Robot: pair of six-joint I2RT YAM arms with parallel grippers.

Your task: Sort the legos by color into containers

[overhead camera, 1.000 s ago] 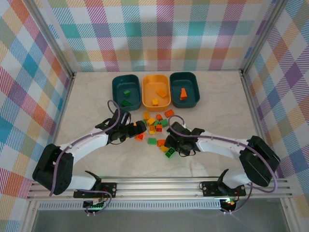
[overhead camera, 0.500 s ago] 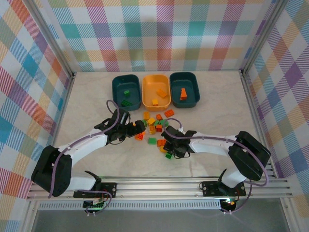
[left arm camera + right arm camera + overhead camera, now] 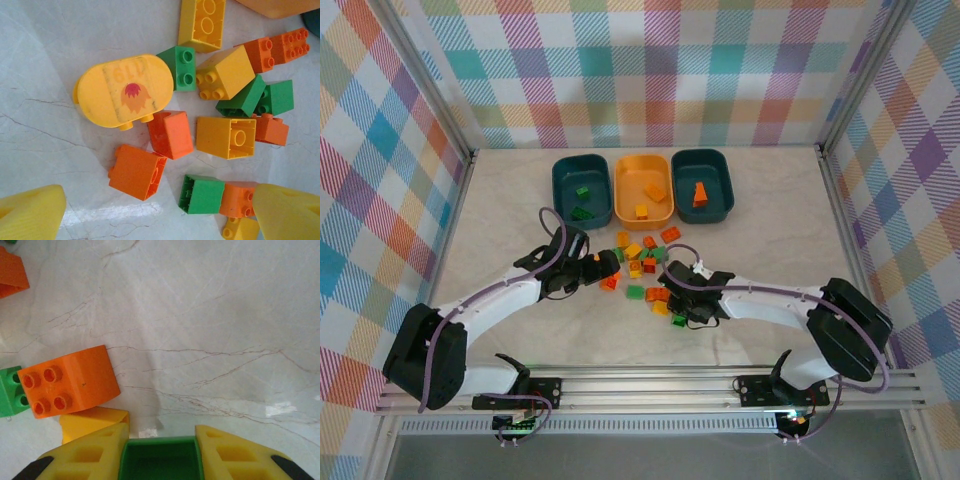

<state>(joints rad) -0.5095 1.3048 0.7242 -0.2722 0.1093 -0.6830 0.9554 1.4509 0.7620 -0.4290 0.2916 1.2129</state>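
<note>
Five legos (image 3: pixel 699 193) (two green, two yellow, one orange) lay sorted in the tubs (image 3: pixel 643 157) at upper centre, yet most sat in a tight heap (image 3: pixel 640 262) at mid-frame, where the left gripper (image 3: pixel 159 196) hung spread over an orange brick (image 3: pixel 137 171) and the right gripper (image 3: pixel 160 439) was clamped on a green brick (image 3: pixel 161 460).

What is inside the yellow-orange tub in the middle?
The yellow-orange tub holds two yellow bricks, apart from each other, the second nearer the arms. Only the floor beneath them is covered.
</note>
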